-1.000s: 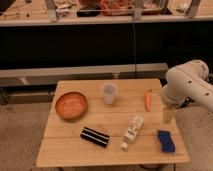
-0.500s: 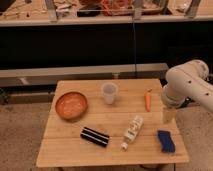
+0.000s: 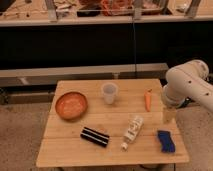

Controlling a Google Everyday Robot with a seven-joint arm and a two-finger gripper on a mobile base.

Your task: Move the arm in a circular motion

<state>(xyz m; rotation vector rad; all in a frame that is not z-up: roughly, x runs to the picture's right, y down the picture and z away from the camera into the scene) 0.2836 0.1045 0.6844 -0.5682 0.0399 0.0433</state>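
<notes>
The arm [image 3: 189, 84] sits at the right edge of the wooden table [image 3: 70, 150]. Its gripper [image 3: 169, 115] hangs just right of the carrot [image 3: 148, 100] and beyond the blue sponge [image 3: 165, 140]. I cannot tell whether the claw is open or closed, and nothing shows in its hold. The arm has barely shifted over the last second, so the circular sweep looks hardly begun or paused.

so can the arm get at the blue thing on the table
Probably yes. The gripper of the arm hangs above the right edge of the table, close to the blue thing, with only bare wood between them. The white bottle lies off to one side.
</notes>
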